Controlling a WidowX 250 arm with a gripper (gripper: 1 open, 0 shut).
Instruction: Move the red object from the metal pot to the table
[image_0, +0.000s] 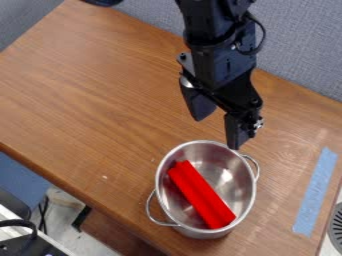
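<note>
The red object (201, 193) is a long red block lying diagonally inside the metal pot (171, 162), which stands near the table's front edge. My gripper (218, 119) hangs just above the pot's far rim, pointing down. Its two dark fingers stand apart with nothing between them, so it is open. It does not touch the block or the pot. The brown wood-grain table (94, 90) spreads to the left and behind.
A strip of light blue tape (315, 190) lies on the table right of the pot. The table's front edge runs diagonally just left of and below the pot. A grey wall sits behind the far edge.
</note>
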